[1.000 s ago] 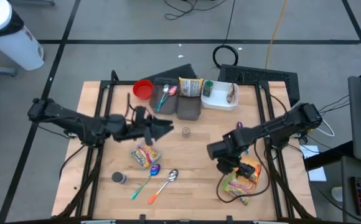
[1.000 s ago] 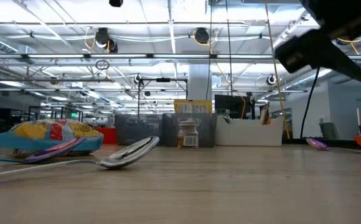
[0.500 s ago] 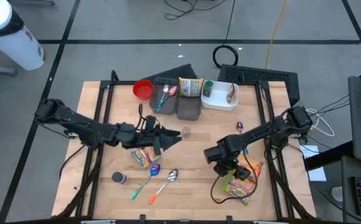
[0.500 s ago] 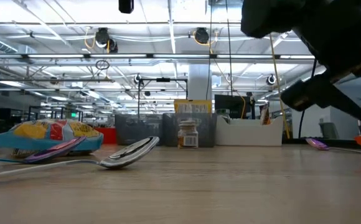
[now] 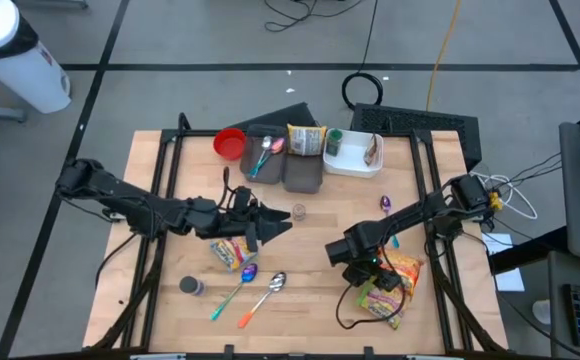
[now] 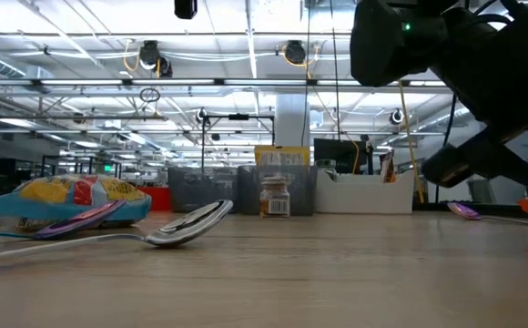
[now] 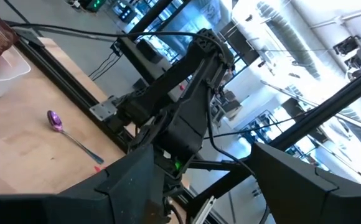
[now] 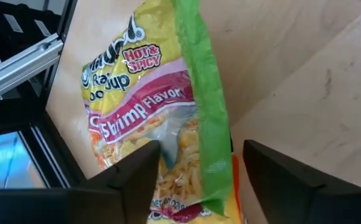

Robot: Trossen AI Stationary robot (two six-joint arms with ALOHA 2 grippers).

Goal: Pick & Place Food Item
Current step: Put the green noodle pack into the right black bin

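Right claw (image 5: 378,287) has come down over the noodle packet (image 5: 390,285); left claw (image 5: 282,224) pushed out toward centre.

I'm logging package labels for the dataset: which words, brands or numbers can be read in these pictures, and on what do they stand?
"HOT & SPICY": on the noodle packet, in the right wrist view.
"Shrimp Flavor": same packet, on its red band.
A partly cut-off brand name above it: not fully readable.
Labels on the yellow bag, the small jar and the colourful snack bag: too small to read.
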